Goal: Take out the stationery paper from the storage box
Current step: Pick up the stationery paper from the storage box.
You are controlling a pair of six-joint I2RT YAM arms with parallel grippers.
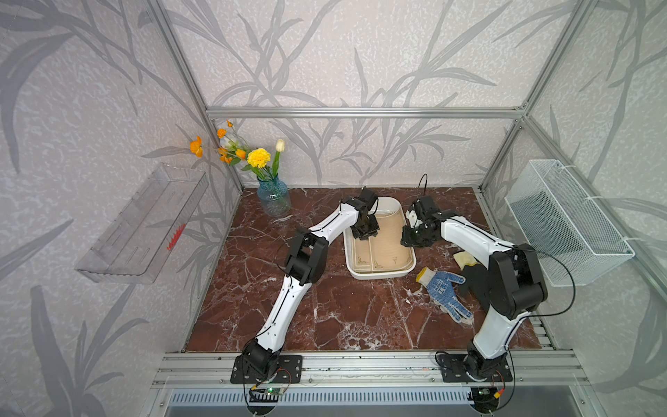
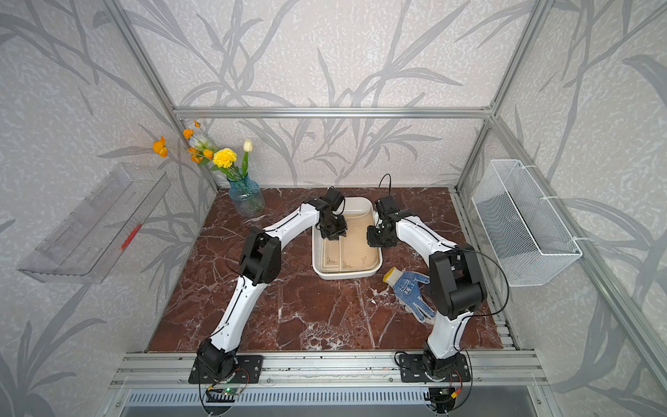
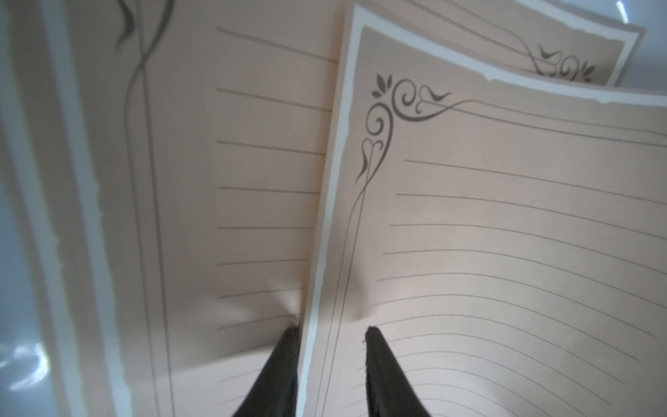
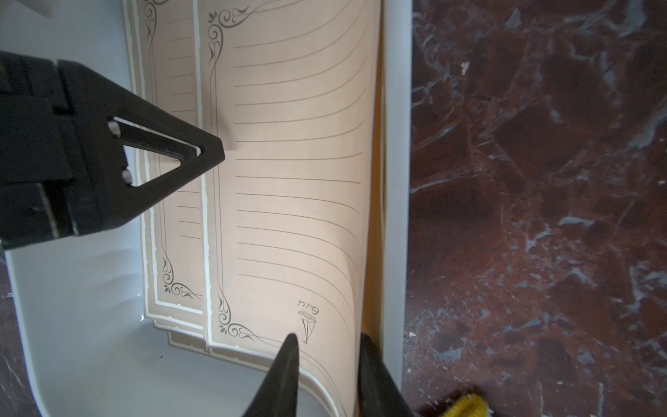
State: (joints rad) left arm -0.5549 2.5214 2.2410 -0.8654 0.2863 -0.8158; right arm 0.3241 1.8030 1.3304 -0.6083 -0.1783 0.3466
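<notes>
Marble tabletop (image 1: pixel 325 307), left hand (image 3: pixel 332 329), right hand (image 4: pixel 326 337) angled down into storage box (image 1: pixel 379 276), each apart astride stationery paper (image 4: pixel 296 180)

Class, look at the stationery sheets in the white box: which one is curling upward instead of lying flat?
The topmost sheet: its long edge by the right gripper curls up along the storage box wall, while the offset sheets beneath lie flat.

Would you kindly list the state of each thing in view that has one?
storage box: upright, holding the paper.
stationery paper: inside the storage box, top sheet curled upward along one long edge.
left gripper: open, fingertips pressing on the sheets.
right gripper: open, straddling the curled edge.
glove: lying flat beside the storage box.
vase of flowers: upright.
</notes>
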